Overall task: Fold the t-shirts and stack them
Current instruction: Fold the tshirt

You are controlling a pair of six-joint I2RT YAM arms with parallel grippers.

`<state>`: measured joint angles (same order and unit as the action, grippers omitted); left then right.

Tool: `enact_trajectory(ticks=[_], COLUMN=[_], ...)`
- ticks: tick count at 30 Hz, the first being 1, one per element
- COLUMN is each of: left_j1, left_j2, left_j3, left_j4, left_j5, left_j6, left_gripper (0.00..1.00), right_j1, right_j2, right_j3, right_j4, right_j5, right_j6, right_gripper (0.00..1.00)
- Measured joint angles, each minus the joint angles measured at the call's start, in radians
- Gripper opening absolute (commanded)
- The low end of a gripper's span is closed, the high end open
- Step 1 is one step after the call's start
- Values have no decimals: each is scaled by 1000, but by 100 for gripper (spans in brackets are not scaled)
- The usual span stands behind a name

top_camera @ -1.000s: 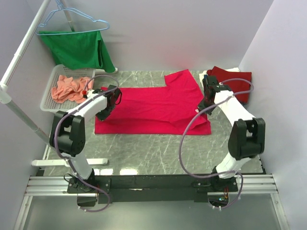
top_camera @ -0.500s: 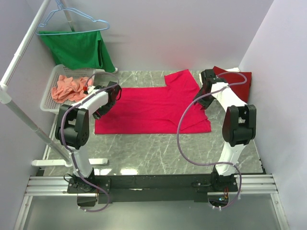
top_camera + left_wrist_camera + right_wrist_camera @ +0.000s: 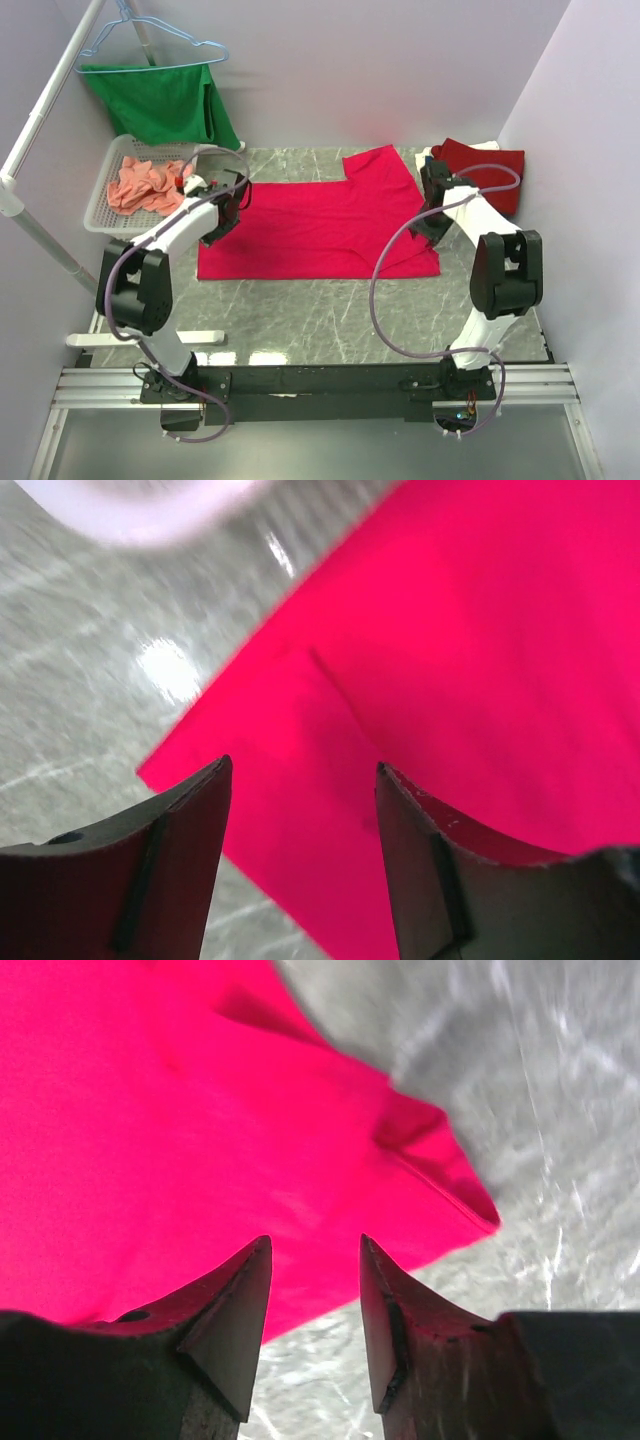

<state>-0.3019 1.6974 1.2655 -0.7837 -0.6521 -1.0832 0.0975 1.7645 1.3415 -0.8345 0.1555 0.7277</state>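
Note:
A bright pinkish-red t-shirt (image 3: 320, 225) lies flat on the marble table, one sleeve pointing to the back. My left gripper (image 3: 228, 207) hovers open over its left edge; in the left wrist view its fingers (image 3: 303, 765) straddle a folded corner of the red cloth (image 3: 480, 630) without gripping it. My right gripper (image 3: 432, 215) is open above the shirt's right edge, and the right wrist view shows nothing between its tips (image 3: 315, 1240) and the shirt (image 3: 150, 1110) just below. A dark red t-shirt (image 3: 492, 172) lies folded at the back right. A salmon-orange t-shirt (image 3: 140, 185) is crumpled in the basket.
A white plastic basket (image 3: 100, 212) stands at the back left. A green garment (image 3: 165, 100) hangs from a blue hanger above it. A slanted white pole (image 3: 40, 130) runs along the left side. Walls close in the table at the back and right.
Both grippers were shut a second ago and now stand open. Each has shifted slightly at its edge of the pinkish-red shirt, which lies as before.

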Motion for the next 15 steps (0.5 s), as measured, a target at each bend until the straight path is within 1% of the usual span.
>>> enact_trajectory(ticks=[3,7,15], left_j1=[-19,-32,-32], left_j2=[-32,-48,-67], left_j3=[-51,-90,-128], left_j4=[24,40,59], left_j5=[55,109,153], left_j6=[31,60,95], left_gripper=[64,64,64], right_j1=[-5,-19,-39], right_j2=[14,47,135], right_j3=[-43,-39,-25], right_j4=[-16,-11,14], right_j5=[2,9,7], right_j6=[19,34,41], right_gripper=[46,46,44])
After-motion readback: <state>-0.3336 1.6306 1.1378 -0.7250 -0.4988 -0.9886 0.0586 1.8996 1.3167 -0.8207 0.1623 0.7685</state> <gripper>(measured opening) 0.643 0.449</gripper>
